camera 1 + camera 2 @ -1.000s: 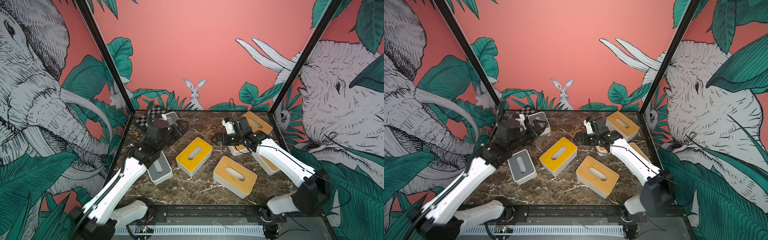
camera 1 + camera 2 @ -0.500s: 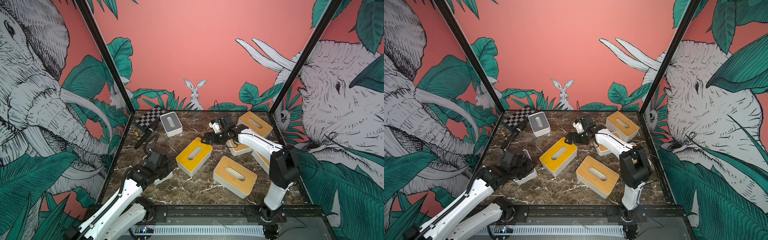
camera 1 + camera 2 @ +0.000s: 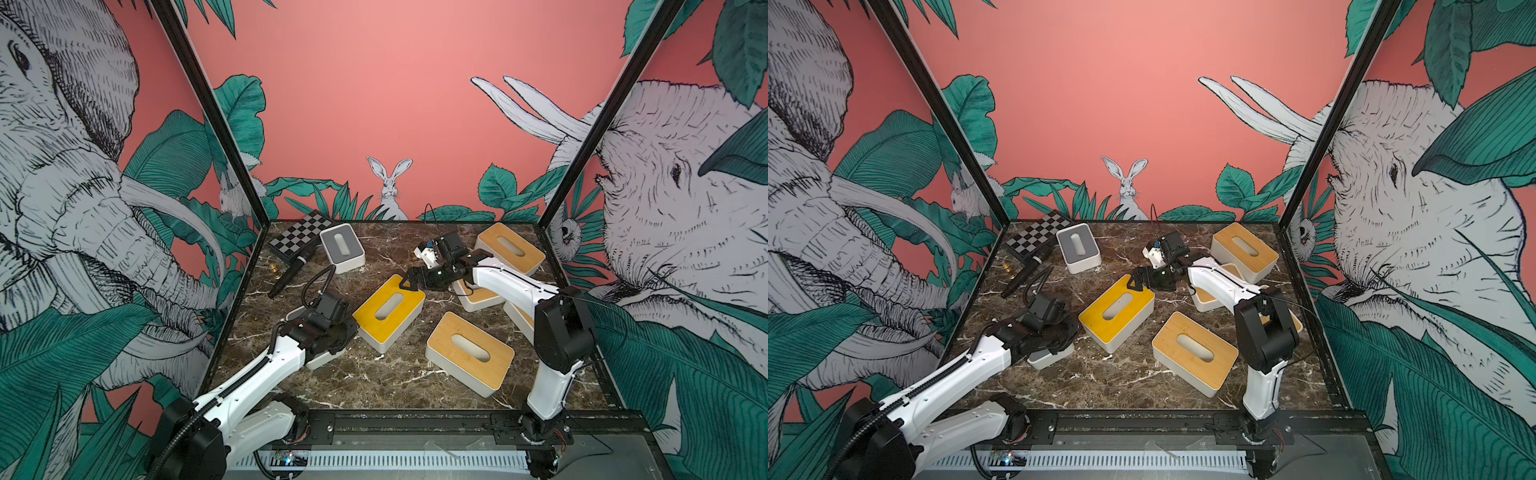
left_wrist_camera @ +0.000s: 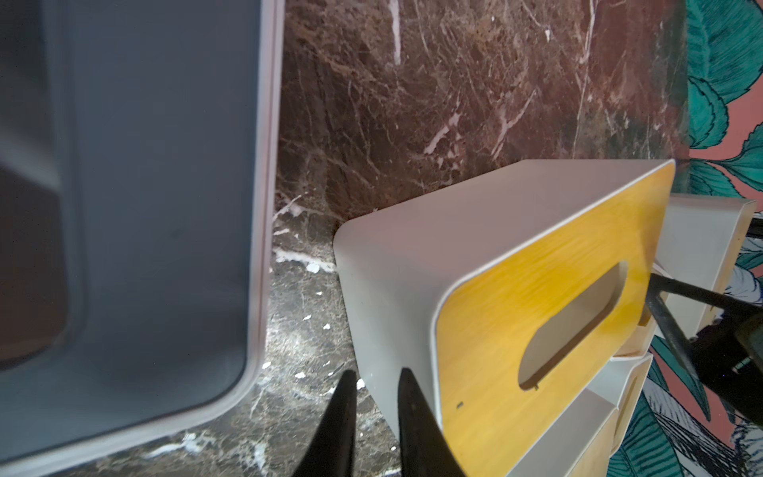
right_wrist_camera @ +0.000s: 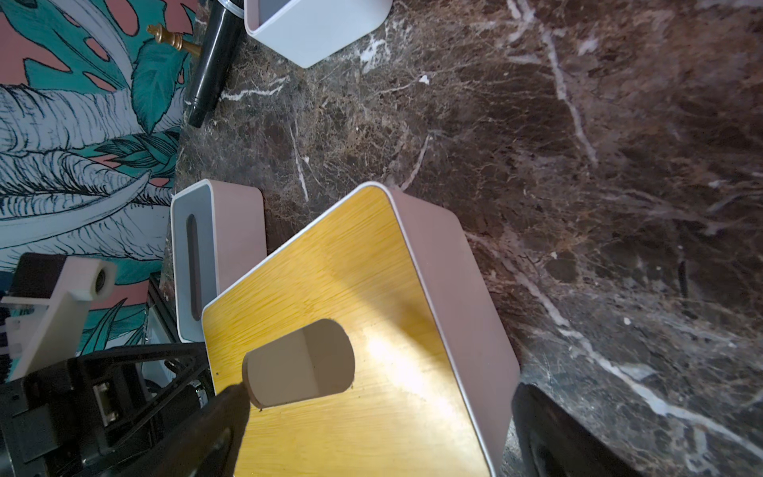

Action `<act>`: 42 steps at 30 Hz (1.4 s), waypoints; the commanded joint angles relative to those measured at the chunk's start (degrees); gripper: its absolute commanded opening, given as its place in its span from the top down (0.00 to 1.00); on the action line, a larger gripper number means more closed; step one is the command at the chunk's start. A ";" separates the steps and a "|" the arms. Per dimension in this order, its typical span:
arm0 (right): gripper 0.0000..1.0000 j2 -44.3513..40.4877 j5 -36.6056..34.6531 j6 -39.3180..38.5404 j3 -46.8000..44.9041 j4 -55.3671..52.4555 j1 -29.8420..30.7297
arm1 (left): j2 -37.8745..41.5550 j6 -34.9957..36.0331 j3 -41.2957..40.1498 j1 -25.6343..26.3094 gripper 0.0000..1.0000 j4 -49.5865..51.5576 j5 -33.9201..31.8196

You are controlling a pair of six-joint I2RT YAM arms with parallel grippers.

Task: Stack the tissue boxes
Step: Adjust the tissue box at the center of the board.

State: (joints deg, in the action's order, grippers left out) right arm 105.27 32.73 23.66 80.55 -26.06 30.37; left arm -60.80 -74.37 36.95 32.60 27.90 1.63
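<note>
**Right pincer straddling the yellow box**

The right pincer [image 3: 415, 279] is hanging wide open over the far end of the yellow-lidded tissue box [image 3: 388, 311], mid-bench [image 3: 374, 386]. One finger is by the slot and one outside the end wall, likely readying a pinch. The left pincer [image 4: 377, 371] is hovering slightly open and empty beside the near-left grey-lidded tissue box [image 4: 157, 206].

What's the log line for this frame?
left gripper: slightly open, empty, between grey-lidded white tissue box and yellow-lidded white tissue box | right gripper: open, astride yellow-lidded box's side wall
</note>
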 commanded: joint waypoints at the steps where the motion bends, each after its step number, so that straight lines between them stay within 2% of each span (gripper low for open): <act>1: 0.01 -0.86 1.66 -0.33 -2.23 2.68 -0.13 | -3.46 -0.78 0.87 0.27 0.78 -2.56 -1.08; 6: 0.01 -2.20 2.42 -0.88 -3.84 4.34 -0.22 | -6.11 -2.18 0.55 0.26 0.77 -5.75 -2.23; 14: 0.01 -5.00 3.47 0.19 -9.22 5.71 -0.17 | -10.97 1.05 4.72 0.10 0.77 -7.16 -5.28; 20: 0.01 -8.49 3.88 2.02 -13.43 7.60 0.26 | -18.33 4.84 11.77 0.08 0.76 -6.81 -4.45; 25: 0.01 -12.21 -0.17 3.48 -16.24 7.58 0.30 | -24.26 5.25 16.35 0.08 0.76 -7.74 -2.23; 32: 0.01 -18.37 -4.43 8.47 -22.97 11.22 0.55 | -27.09 7.70 18.37 -0.17 0.76 -8.69 -2.59; 42: 0.01 -19.84 -6.90 10.12 -23.10 11.01 1.56 | -28.94 8.82 20.83 -0.87 0.75 -7.81 -1.26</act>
State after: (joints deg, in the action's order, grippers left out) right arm 86.41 25.34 33.01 56.62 -18.61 30.89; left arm -89.89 -66.24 56.23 31.40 20.60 -1.56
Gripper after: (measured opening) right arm 0.993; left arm 0.246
